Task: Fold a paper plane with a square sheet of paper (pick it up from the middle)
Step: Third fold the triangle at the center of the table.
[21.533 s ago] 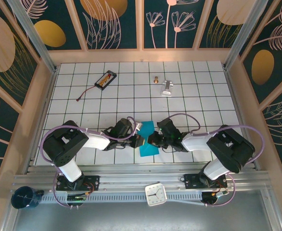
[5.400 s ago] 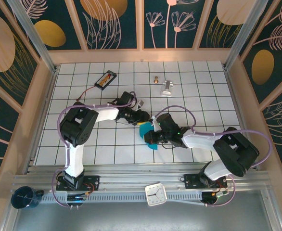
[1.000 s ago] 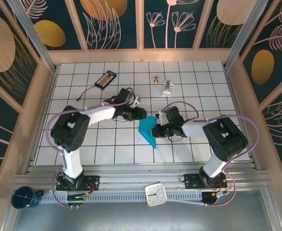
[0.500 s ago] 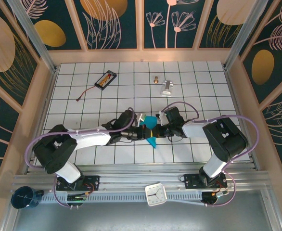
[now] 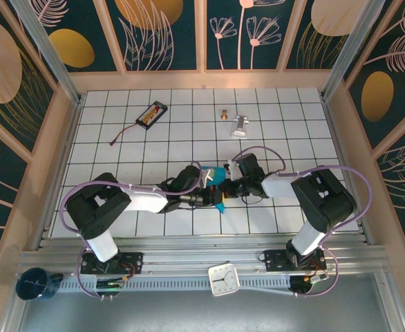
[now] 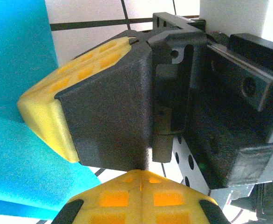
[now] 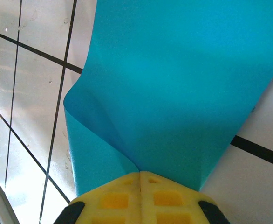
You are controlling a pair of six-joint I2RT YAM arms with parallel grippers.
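The square sheet of paper is teal-blue and bent over on itself between the two grippers at the table's middle. My right gripper is shut on it; in the right wrist view the sheet fans out from the closed yellow fingertips in a loose curl above the tiles. My left gripper comes in from the left and meets the right one tip to tip. Its fingers are shut just under the right gripper's yellow pad. Nothing shows between them, and the teal sheet lies to their left.
At the back lie a black battery pack with a red wire, a small brass piece and a silver metal piece. Wooden walls ring the white grid table. A clock and a blue cup sit by the near rail.
My left gripper swung from the sheet's far side down to the near side against the right gripper and closed. The sheet went from a spread triangle to a bunch mostly hidden between the grippers.
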